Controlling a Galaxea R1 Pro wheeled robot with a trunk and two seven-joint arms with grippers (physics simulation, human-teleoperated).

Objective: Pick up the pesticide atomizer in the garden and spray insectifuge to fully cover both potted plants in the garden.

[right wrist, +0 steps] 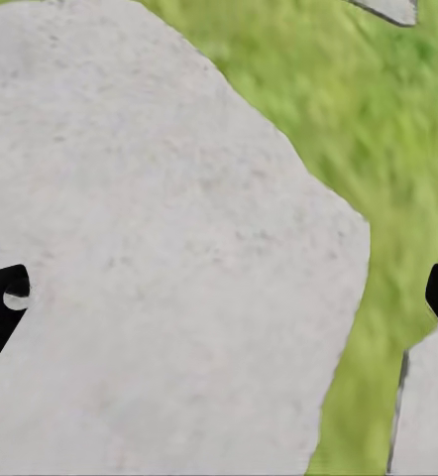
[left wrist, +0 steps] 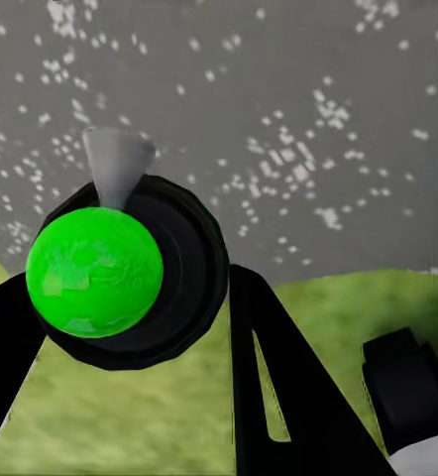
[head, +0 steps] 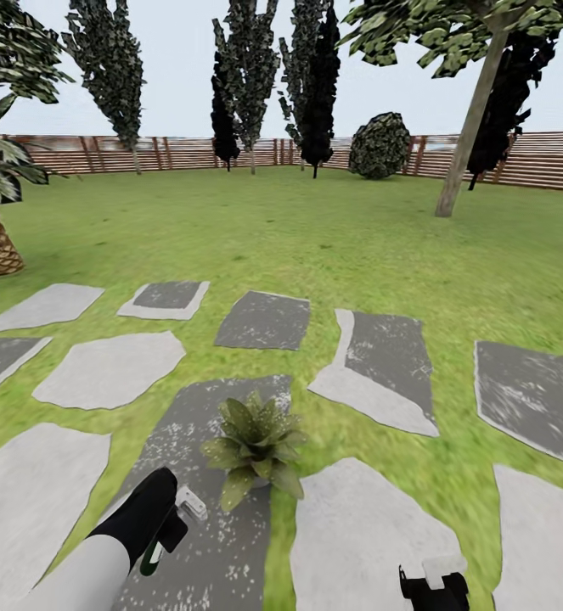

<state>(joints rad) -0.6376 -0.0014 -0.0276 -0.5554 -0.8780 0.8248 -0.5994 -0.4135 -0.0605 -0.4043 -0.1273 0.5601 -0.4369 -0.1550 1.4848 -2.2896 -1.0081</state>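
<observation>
Left gripper (head: 172, 519) clamped on atomizer (head: 189, 502), nozzle toward plant (head: 254, 445) at stone's (head: 198, 416) edge; right gripper (head: 435, 585) apart. Best sprayed evenly across all leaves.

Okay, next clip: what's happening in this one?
The robot stands on the garden's stepping stones with its left claw shut on the pesticide atomizer, whose whitish nozzle points toward a low potted plant just ahead. The plant sits on a dark grey stone at the grass edge. The right claw hangs open over a pale stone, holding nothing. No spray is visible.
</observation>
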